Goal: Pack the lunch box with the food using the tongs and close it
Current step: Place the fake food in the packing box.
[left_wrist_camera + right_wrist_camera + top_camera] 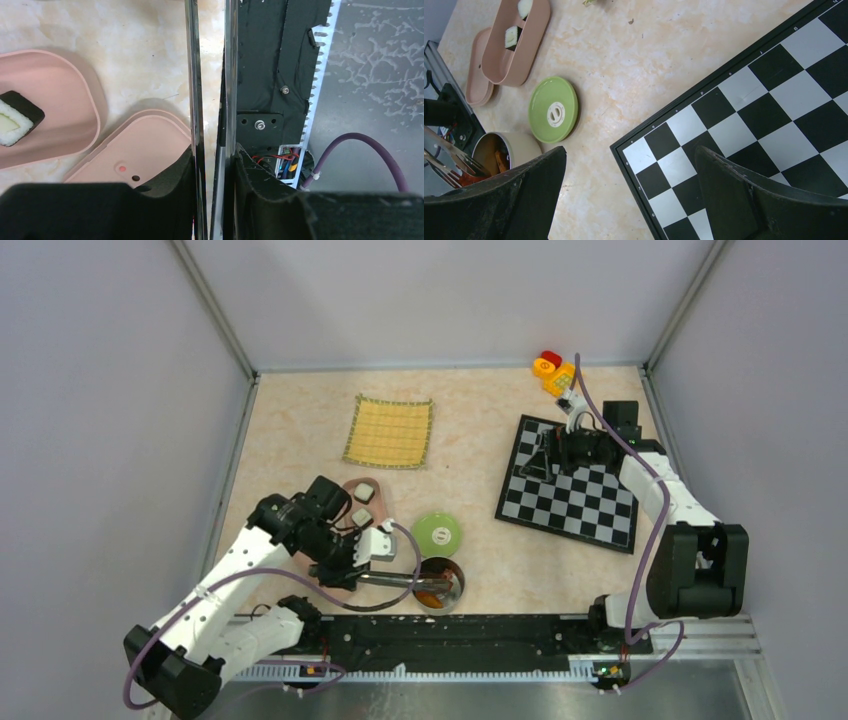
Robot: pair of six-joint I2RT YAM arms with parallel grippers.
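Observation:
My left gripper [358,575] [214,156] is shut on the silver tongs [400,582] [193,75], squeezing their two arms close together. The tongs' tips reach into a round metal pot [452,573] [521,145] that holds orange and reddish food [432,596] [500,160]. The pink lunch box [381,506] [531,35] [55,95] lies just behind my left gripper, open, with two sushi rolls [364,492] [513,36] [14,121] inside. Its pink lid [145,147] [475,80] rests beside it. My right gripper [545,457] [630,150] hangs open over the chessboard's left side, holding nothing.
A green round lid [437,535] [553,108] lies beside the pot. The chessboard [575,502] [769,110] covers the right side, a yellow mat [390,432] lies at the back, and red-yellow toy blocks [552,370] sit in the far right corner. The black base rail [460,635] runs along the near edge.

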